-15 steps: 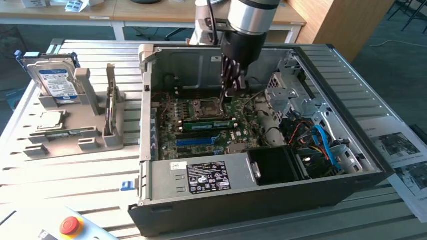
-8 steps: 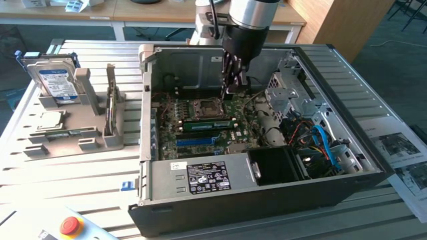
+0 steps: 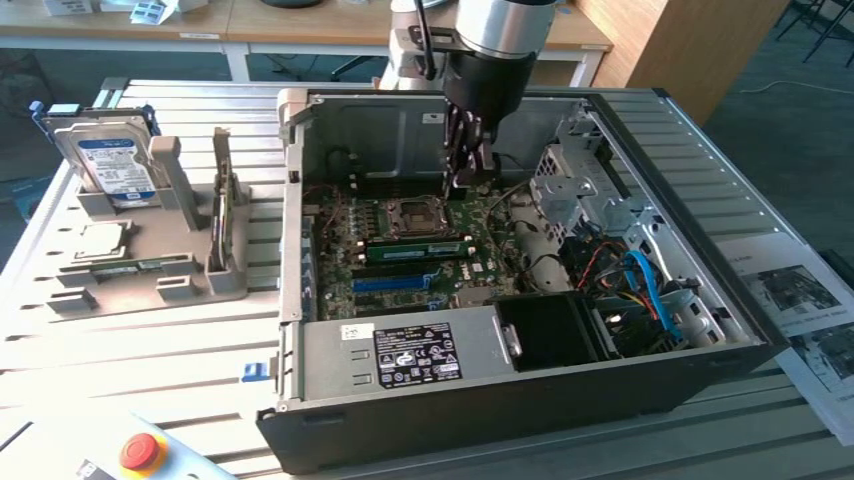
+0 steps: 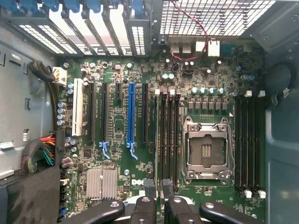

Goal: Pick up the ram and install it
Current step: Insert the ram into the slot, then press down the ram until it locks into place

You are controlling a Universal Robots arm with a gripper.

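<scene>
We see the end effector point(image 3: 462, 178) hanging plumb over the memory slots point(image 4: 169, 140) beside the processor socket point(image 4: 205, 149), likely so a stick presses straight down; whether it grips anything we cannot tell. The exterior view shows the green ram point(image 3: 416, 250) lying along one slot, its face plain; the wrist view gives the line-up.

Hold of the claw point(image 3: 466, 178) too small to tell; arm point(image 3: 507, 25) cropped above.

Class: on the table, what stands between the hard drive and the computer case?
In the exterior view, an expansion card stands upright on edge in the grey holder, between the hard drive and the case.
</scene>
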